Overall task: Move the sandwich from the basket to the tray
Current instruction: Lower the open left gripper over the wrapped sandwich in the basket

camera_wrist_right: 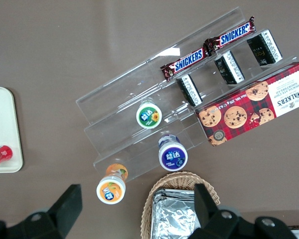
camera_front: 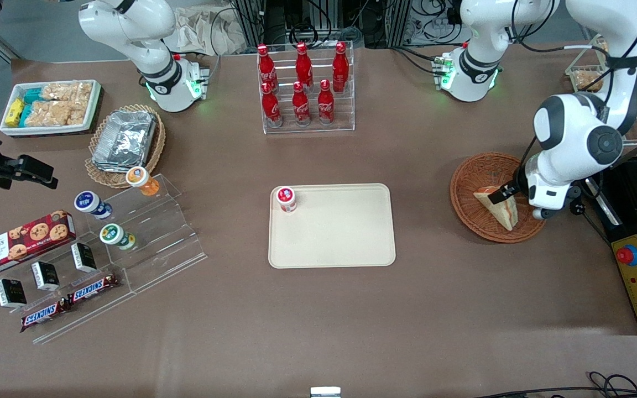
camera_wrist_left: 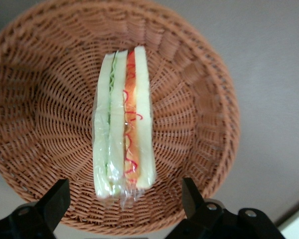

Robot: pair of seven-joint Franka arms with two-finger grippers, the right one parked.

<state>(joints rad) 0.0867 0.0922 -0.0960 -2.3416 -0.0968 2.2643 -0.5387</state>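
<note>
Left gripper (camera_wrist_left: 123, 201) hangs low over the basket (camera_front: 476, 177), fingers (camera_wrist_left: 57, 199) spread wide, nothing between them touched. In the wrist view the two black fingertips flank the near end of the sandwich (camera_wrist_left: 123, 127), one to each side with a gap to the wrapper on both. From the front the gripper (camera_front: 509, 190) sits just above the sandwich's (camera_front: 500, 205) upper corner, at the basket's side nearest the working arm.

Sandwich: wrapped in clear film, standing on edge in the basket (camera_wrist_left: 199, 124), cut face up toward the wrist camera. Layers run lengthwise away from the fingers: white bread, a pale green band, white bread, an orange-red band with thin red strands, white bread. It lies roughly on the line midway between the fingertips, its crimped wrapper end closest to them. Woven floor of the basket shows bare on both sides of it.

Farther off from the fingers, toward the table's middle: cream tray (camera_front: 346, 243), flat on the brown table (camera_front: 407, 309), well apart from the basket. A small red-capped cup (camera_front: 286, 199) stands in the tray's corner, the one farther from the front camera on the parked arm's side.

Farther still from the front camera: clear acrylic rack (camera_front: 307, 124) holding six red cola bottles (camera_front: 301, 105).
</note>
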